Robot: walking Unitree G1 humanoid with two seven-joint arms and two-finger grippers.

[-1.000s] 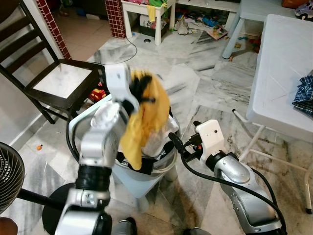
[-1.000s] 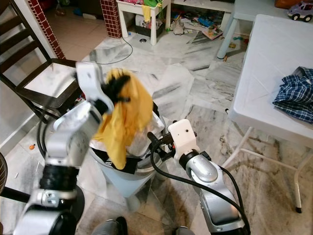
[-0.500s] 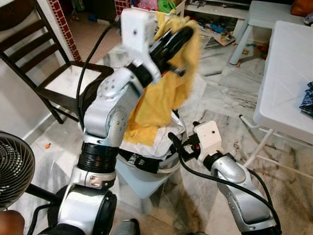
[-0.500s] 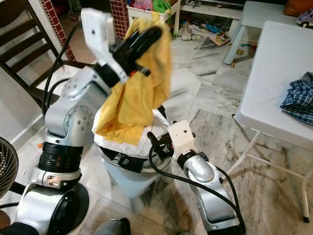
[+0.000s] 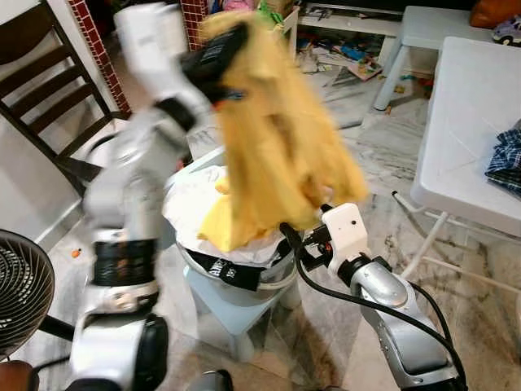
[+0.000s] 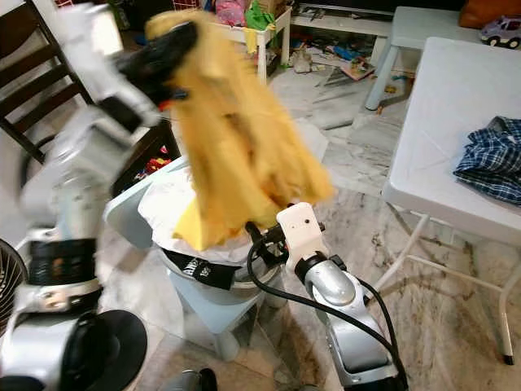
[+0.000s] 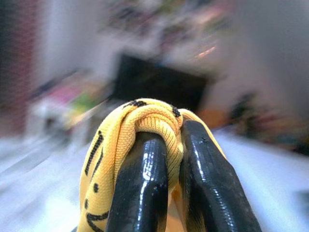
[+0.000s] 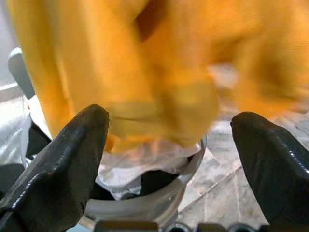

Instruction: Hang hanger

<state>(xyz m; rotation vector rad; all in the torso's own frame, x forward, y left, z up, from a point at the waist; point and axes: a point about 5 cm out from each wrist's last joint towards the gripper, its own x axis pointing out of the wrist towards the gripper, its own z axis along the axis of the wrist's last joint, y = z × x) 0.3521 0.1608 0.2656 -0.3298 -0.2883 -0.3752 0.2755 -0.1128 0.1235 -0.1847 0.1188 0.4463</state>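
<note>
Reaching high at about eleven o'clock from where the robot stands, the left arm is bent at the elbow with its forearm angled up and forward, and the left gripper (image 5: 220, 53) sits near the top of the head view. Its two black fingers (image 7: 140, 183) are pressed together on a bunched fold of the yellow garment (image 5: 277, 155), which has dark markings along the pinched edge. The cloth hangs down from that grip in a long, blurred drape, its lower end reaching the white laundry (image 5: 191, 199) heaped in the pale laundry basket (image 5: 244, 285) at the robot's twelve o'clock.

Low at about one o'clock, the right arm stretches forward from the shoulder with its white wrist block just beside the basket rim. The right gripper (image 8: 169, 145) has its fingers spread wide apart, holding nothing, with the yellow cloth hanging just ahead of them and the basket rim below.

A dark wooden chair (image 5: 49, 106) stands at ten o'clock, a fan (image 5: 20, 289) at eight o'clock. A white table (image 6: 456, 106) at two o'clock carries a blue plaid cloth (image 6: 488, 159). I can't make out any hanger.
</note>
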